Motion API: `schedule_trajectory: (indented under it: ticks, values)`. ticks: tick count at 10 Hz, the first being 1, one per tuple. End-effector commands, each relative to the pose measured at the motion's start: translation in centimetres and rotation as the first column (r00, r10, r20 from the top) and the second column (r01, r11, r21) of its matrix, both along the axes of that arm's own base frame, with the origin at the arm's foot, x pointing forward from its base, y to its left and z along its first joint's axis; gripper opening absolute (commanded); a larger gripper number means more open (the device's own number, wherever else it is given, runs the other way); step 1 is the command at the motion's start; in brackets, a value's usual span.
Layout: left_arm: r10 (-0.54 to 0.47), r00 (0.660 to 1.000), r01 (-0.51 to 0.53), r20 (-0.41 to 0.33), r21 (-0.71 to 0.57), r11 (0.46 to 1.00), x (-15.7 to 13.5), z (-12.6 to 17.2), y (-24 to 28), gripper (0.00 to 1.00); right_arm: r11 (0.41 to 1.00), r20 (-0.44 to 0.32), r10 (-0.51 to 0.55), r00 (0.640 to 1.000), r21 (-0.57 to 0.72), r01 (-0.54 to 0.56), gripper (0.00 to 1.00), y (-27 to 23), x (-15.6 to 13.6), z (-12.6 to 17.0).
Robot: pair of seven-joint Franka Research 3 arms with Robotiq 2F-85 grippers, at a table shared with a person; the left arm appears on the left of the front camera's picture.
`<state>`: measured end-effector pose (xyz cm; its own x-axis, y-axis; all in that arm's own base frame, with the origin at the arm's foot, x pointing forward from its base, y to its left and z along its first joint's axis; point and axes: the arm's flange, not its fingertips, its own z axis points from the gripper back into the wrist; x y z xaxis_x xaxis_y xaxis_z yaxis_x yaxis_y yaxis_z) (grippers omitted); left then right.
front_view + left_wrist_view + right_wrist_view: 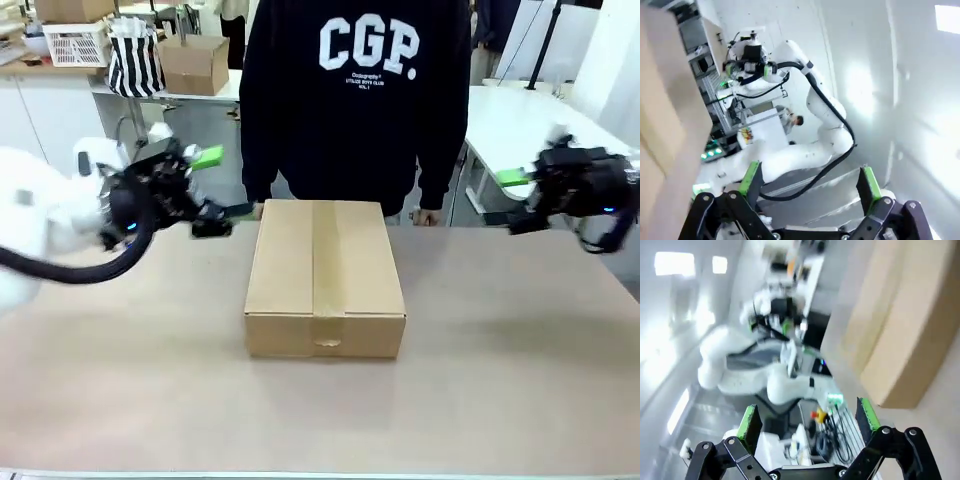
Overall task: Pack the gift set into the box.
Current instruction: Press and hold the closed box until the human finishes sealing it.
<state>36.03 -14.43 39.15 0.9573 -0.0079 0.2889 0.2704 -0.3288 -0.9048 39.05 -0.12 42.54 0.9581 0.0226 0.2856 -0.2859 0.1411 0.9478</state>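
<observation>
The box (pixel 325 275) lies flat in the middle of the table with its top flaps folded shut. The gift set is out of view. My left gripper (pixel 225 185) hovers off the box's far left corner, open and holding nothing. Off to the right, clear of the box, my right gripper (pixel 512 202) also stands open and holds nothing. In the left wrist view the green-padded fingers (pixel 751 177) are spread wide, with the box (pixel 665 125) along the left edge. The right wrist view shows its spread fingers (pixel 749 422) and the box (pixel 900 325) at the upper right.
A person in a dark sweatshirt (pixel 355 100) stands right behind the box, one hand (pixel 430 215) at the table's far edge. A small carton (pixel 193 63), a striped bag (pixel 135 60) and a white basket (pixel 75 42) sit on the back counter. A white table (pixel 520 120) stands back right.
</observation>
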Motion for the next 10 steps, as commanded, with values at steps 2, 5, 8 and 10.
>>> schedule_trajectory:
  ticks: [2,5,8,10]
  values:
    - [0.084,0.964,-0.104,-0.253,-0.069,0.992,-5.4,-0.9,4.6,1.00,0.945,-0.019,-0.316,0.948,0.076,0.317,1.00,-4.9,-1.9,-2.1]
    - [0.016,0.989,-0.016,-0.150,-0.003,1.000,-0.1,-1.2,1.9,1.00,0.993,-0.028,-0.117,0.993,0.017,0.117,1.00,-3.5,-0.9,-1.0]
    - [0.016,0.989,-0.016,-0.150,-0.003,1.000,-0.1,-1.2,1.9,1.00,0.993,-0.028,-0.117,0.993,0.017,0.117,1.00,-3.5,-0.9,-1.0]
    - [0.016,0.989,-0.016,-0.150,-0.003,1.000,-0.1,-1.2,1.9,1.00,0.993,-0.028,-0.117,0.993,0.017,0.117,1.00,-3.5,-0.9,-1.0]
